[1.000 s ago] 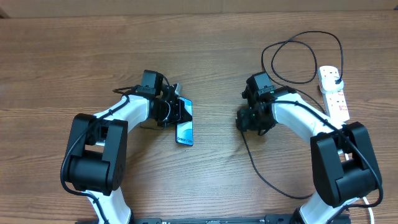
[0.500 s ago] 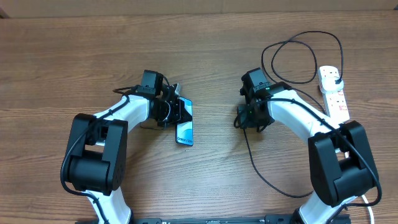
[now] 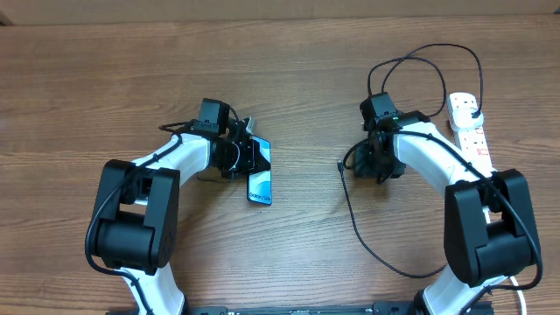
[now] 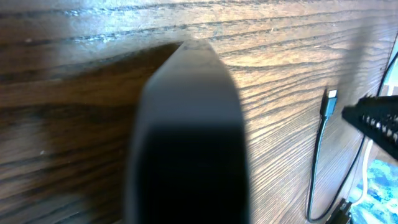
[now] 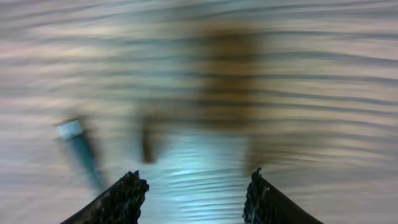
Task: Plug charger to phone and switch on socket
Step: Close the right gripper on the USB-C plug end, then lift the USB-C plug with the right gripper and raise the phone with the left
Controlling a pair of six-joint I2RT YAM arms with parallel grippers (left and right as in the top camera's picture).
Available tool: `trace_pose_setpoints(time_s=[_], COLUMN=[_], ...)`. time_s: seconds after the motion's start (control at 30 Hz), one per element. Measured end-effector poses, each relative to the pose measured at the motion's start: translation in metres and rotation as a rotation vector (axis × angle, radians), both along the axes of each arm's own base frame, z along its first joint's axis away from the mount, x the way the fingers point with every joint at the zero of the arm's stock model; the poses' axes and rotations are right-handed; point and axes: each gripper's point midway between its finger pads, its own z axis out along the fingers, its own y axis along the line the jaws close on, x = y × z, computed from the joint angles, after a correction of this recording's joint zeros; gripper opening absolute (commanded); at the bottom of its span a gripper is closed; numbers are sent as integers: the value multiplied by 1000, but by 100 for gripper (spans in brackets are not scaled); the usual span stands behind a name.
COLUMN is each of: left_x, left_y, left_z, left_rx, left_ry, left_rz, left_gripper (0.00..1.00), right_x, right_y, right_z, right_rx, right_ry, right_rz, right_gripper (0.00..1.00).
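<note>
The phone [image 3: 260, 185] is held tilted up off the wood left of centre, blue screen up. My left gripper [image 3: 245, 157] is shut on its upper end. In the left wrist view a dark blurred shape [image 4: 186, 143] fills the middle and hides the fingers. The charger cable [image 3: 352, 219] runs over the table, and its connector tip [image 3: 339, 166] lies free on the wood. The tip also shows in the left wrist view [image 4: 329, 99] and, blurred, in the right wrist view [image 5: 70, 129]. My right gripper [image 3: 363, 164] [image 5: 196, 193] is open and empty, just right of the tip. The socket [image 3: 472, 136] lies far right with the black plug [image 3: 472, 110] in it.
The charger cable makes a wide loop [image 3: 420, 74] behind my right arm, then curves down past the right arm's base [image 3: 394, 267]. The socket's thick white cord [image 3: 525, 280] leaves at the front right corner.
My right gripper has moved right and slightly back, away from the connector tip, which now lies uncovered on the table. The left arm and the phone have not moved.
</note>
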Motion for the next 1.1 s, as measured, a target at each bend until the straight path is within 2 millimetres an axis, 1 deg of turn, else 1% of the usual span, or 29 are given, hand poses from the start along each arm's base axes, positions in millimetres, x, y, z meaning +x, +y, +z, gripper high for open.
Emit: trace_pose_setpoints(time_s=[0.1, 0.27, 0.37, 0.5, 0.57, 0.7, 0.87, 1.0, 1.1], left_x=[1, 1, 1, 1, 1, 1, 1, 1, 1], left_y=[0, 0, 0, 0, 0, 0, 0, 0, 0], left_z=[0, 0, 0, 0, 0, 0, 0, 0, 0], left_rx=[-1, -1, -1, -1, -1, -1, -1, -1, -1], left_ry=[-3, -3, -3, -3, -3, -3, -3, -3, -3], left_rz=[0, 0, 0, 0, 0, 0, 0, 0, 0], left_gripper=[4, 4, 4, 4, 4, 5, 4, 4, 4], right_x=[-2, -3, -3, 4, 5, 1, 2, 6, 10], right_y=[21, 40, 47, 51, 47, 28, 21, 8, 3], right_z=[2, 3, 3, 2, -2, -12, -11, -12, -12], right_rx=[95, 144, 130, 77, 43, -50, -73, -60, -26], right_ry=[4, -8, -21, -71, -85, -88, -91, -86, -85], right_rz=[71, 135, 168, 188, 173, 108, 55, -20, -29], right_gripper=[55, 55, 54, 54, 54, 55, 55, 55, 47])
